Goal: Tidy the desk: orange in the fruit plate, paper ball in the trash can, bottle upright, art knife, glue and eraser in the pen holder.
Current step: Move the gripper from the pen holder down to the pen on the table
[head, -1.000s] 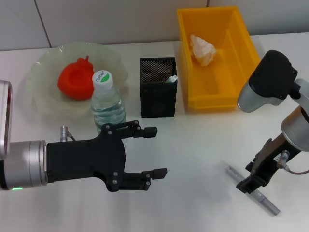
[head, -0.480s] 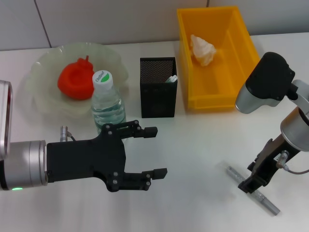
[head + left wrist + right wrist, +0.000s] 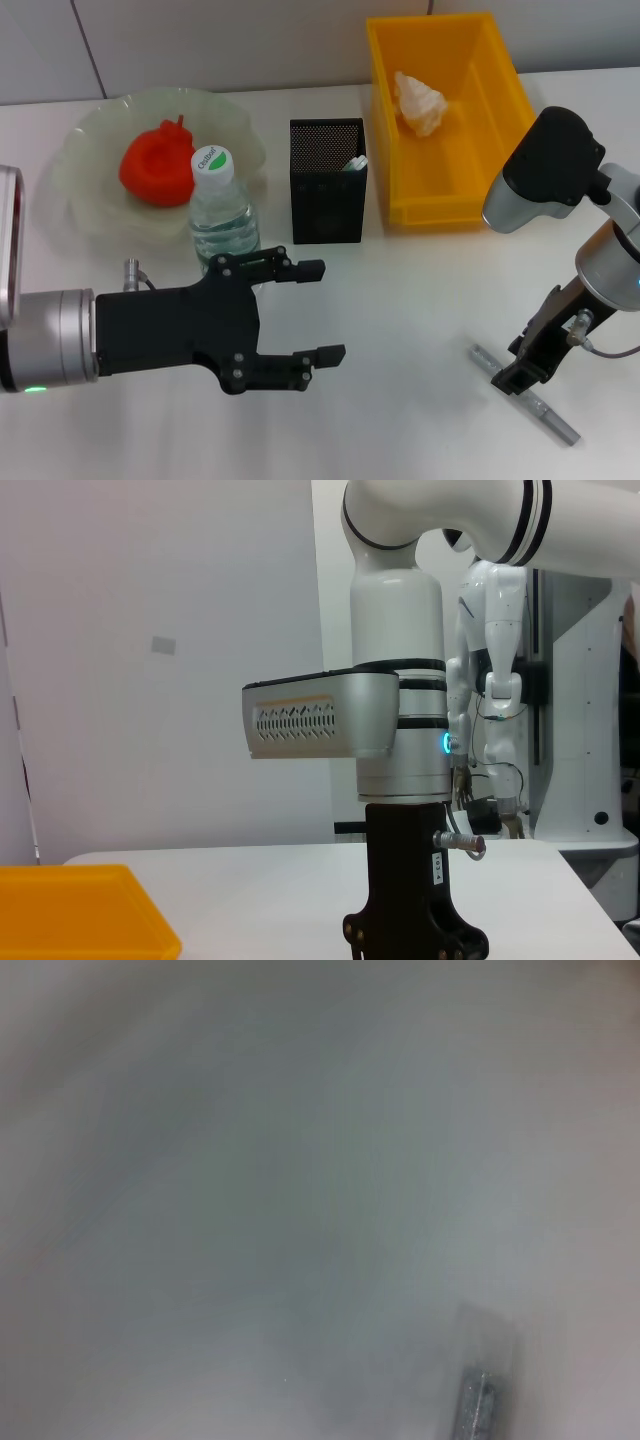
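The grey art knife lies flat on the white table at the front right, and it also shows in the right wrist view as the art knife. My right gripper points down right over the knife's left half. My left gripper hovers open and empty at the front left, in front of the bottle, which stands upright. The orange sits in the pale green fruit plate. A paper ball lies in the yellow trash can. The black mesh pen holder holds a white and green item.
The plate, bottle, pen holder and yellow bin line the back of the table. The left wrist view looks across at my right arm and a corner of the yellow bin.
My right arm's upper housing has shifted slightly left and its gripper has edged a little over the knife. The left arm and the objects have not moved.
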